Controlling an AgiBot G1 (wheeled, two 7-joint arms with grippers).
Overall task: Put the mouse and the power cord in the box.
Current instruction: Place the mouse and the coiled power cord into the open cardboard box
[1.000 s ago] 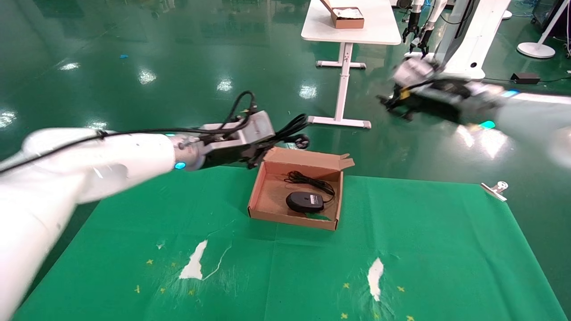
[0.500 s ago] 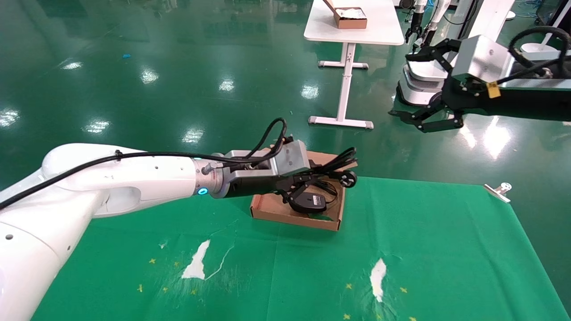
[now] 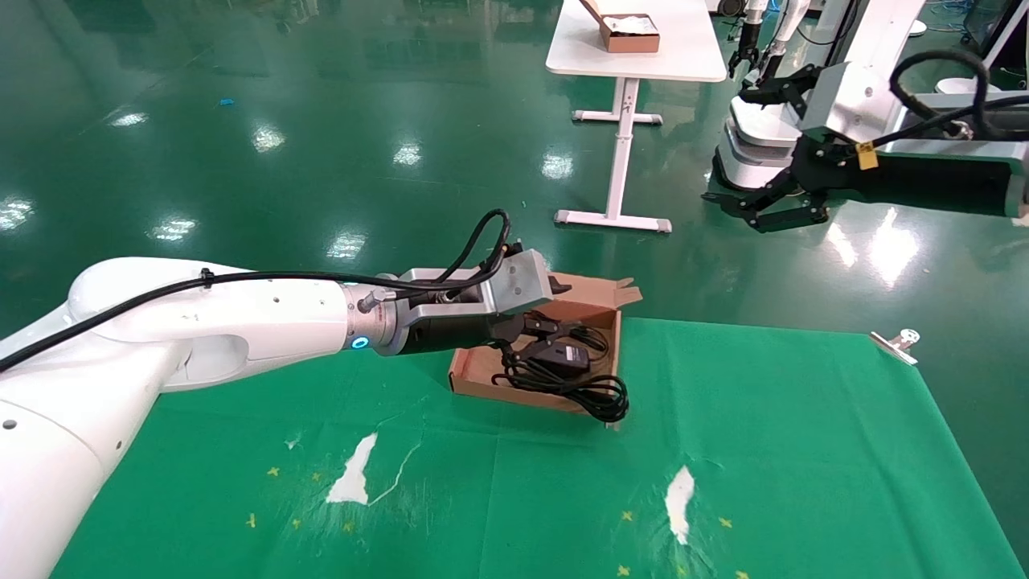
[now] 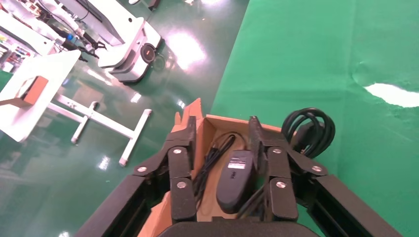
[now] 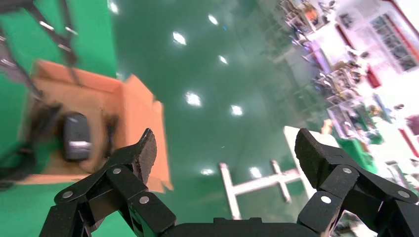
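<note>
The brown cardboard box (image 3: pixel 474 378) stands open on the green cloth, its lid flap (image 3: pixel 596 294) tilted back. Inside lies the black mouse (image 3: pixel 564 355) with its thin cable (image 4: pixel 212 157) beside it. The thick coiled power cord (image 3: pixel 601 396) rests across the box's front right corner, its loop (image 4: pixel 309 129) hanging over the wall onto the cloth. My left gripper (image 3: pixel 548 328) hovers open just above the mouse (image 4: pixel 236 180), holding nothing. My right gripper (image 3: pixel 752 149) hangs wide open and empty, high at the right above the floor, with the box (image 5: pixel 133 103) far below it.
Past the cloth's far edge is a shiny green floor with a white table (image 3: pixel 683 60) carrying a smaller box (image 3: pixel 629 32). Another robot's white base (image 3: pixel 760 133) stands far right. A metal clip (image 3: pixel 894 342) holds the cloth's right corner. White torn patches (image 3: pixel 350 478) mark the cloth's front.
My left gripper has opened and let go of the power cord, which has dropped onto the box's front right corner. The right arm has moved and risen a little.
</note>
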